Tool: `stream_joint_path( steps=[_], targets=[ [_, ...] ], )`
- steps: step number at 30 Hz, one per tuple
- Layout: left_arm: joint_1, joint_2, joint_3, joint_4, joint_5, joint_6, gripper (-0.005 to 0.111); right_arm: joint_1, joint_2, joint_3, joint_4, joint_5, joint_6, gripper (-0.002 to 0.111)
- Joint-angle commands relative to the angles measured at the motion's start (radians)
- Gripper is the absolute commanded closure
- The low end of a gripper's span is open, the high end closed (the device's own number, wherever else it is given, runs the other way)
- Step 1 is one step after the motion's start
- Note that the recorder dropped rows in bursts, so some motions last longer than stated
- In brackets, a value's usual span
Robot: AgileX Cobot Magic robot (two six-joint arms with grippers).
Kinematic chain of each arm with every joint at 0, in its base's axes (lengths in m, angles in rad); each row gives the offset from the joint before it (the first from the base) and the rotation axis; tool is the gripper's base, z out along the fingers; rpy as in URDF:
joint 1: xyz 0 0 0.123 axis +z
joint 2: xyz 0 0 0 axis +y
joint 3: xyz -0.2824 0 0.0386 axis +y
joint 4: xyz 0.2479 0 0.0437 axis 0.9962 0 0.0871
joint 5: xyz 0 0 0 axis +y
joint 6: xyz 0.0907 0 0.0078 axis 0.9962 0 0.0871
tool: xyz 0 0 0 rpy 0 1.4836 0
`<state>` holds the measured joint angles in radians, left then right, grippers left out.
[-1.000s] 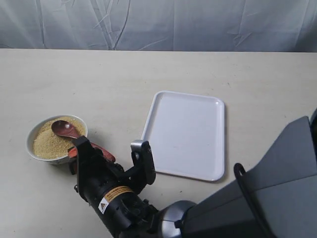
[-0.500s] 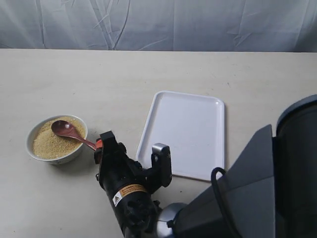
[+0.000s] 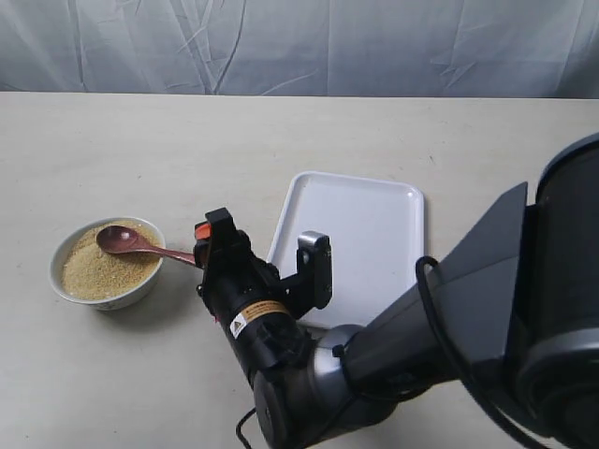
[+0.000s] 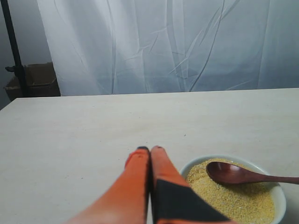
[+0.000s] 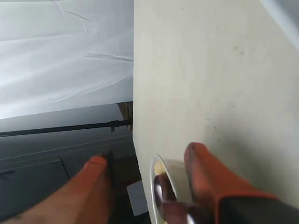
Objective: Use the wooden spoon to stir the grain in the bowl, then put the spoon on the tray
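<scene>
We are starting at the right gripper (image 3: 260, 234), which is reaching across the middle and hanging low over the table (image 3: 281, 131), between the bowl (image 3: 58, 271) and the tray (image 3: 370, 234). Its jaws are standing partly open, released, and are clamping nothing. The jaw nearer the bowl is showing an orange tip, and the wrist camera is hanging over the tray's left rim.

The wooden spoon (image 3: 131, 243) is lying with its oval head on the grain (image 3: 94, 273) and its thin handle running right over the bowl's rim. The handle's end is reaching the orange-tipped jaw, and we cannot tell whether the two are touching. In the right wrist view the spoon is showing between the spread jaws, blurred, beside the bowl's white rim.

The left gripper (image 4: 150, 150) is clenched, with its two orange jaws pressing together and holding nothing. It is hovering just beside the bowl and apart from it.

The bowl is sitting at the near left of the table, filled with golden grain. The white tray is lying flat to the right of the bowl, well apart from it. Beyond the far edge of the table a creased white cloth (image 3: 309, 47) is hanging across the background.
</scene>
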<state>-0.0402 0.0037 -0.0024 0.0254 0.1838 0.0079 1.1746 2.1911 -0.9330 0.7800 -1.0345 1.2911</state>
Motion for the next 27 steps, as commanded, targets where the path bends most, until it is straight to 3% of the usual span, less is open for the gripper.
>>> stream_joint_path(
  steps=[1, 5, 20, 27],
  targets=[
    [-0.001, -0.004, 0.002, 0.003, -0.005, 0.000, 0.107, -0.055, -0.001, -0.026, -0.089, 0.015, -0.005, 0.060],
    [-0.001, -0.004, 0.002, 0.003, -0.005, 0.000, 0.107, -0.078, -0.001, -0.040, -0.173, 0.087, -0.007, 0.060],
    [-0.001, -0.004, 0.002, 0.003, -0.005, 0.000, 0.107, -0.071, -0.001, -0.040, -0.215, 0.193, -0.040, 0.060],
    [-0.001, -0.004, 0.002, 0.003, -0.005, 0.000, 0.107, -0.028, -0.001, -0.040, -0.119, 0.171, -0.040, 0.060]
  ],
)
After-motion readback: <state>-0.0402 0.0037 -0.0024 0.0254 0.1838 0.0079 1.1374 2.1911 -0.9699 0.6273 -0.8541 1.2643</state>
